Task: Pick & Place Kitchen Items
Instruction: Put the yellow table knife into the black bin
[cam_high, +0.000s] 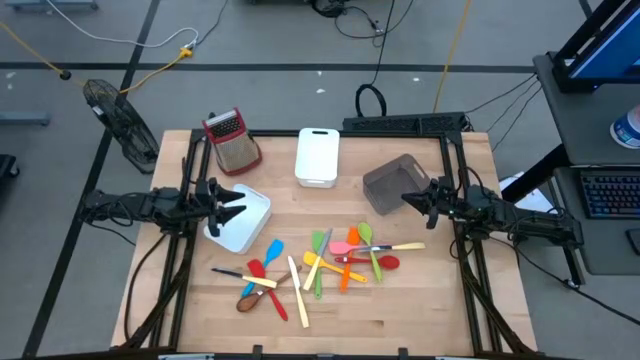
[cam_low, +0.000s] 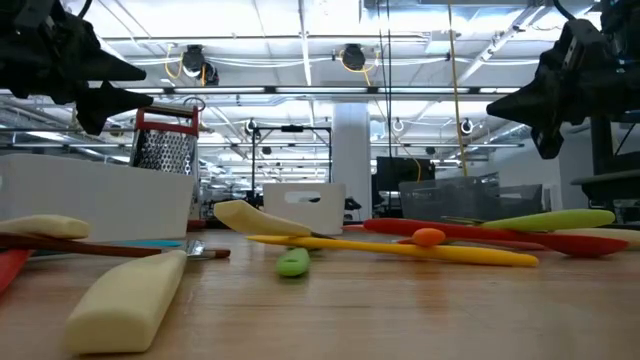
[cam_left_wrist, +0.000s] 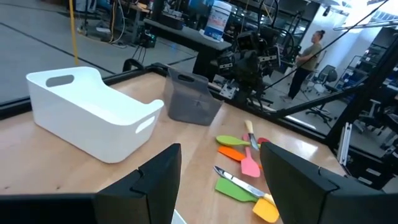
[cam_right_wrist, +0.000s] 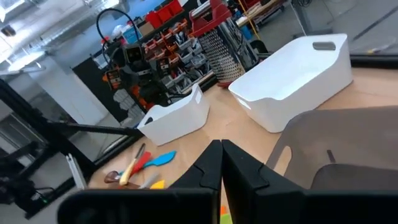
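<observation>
The kitchen items lie flat on the wooden table in two loose heaps: a left heap (cam_high: 264, 280) with red, blue, cream and brown pieces, and a right heap (cam_high: 355, 255) with green, orange, pink, red and yellow ones. My left gripper (cam_high: 236, 205) hangs open above a white bin (cam_high: 250, 228) at the table's left. Its fingers (cam_left_wrist: 163, 171) point toward the right heap (cam_left_wrist: 242, 165). My right gripper (cam_high: 408, 200) is shut and hangs over the near edge of a grey bin (cam_high: 385, 180) at the right. Neither gripper holds anything.
A second white bin (cam_high: 317, 157) stands at the far middle. A metal grater (cam_high: 232, 140) with a red handle stands at the far left. Bare wood lies along the near edge. A person (cam_left_wrist: 311, 53) stands in the room beyond the table.
</observation>
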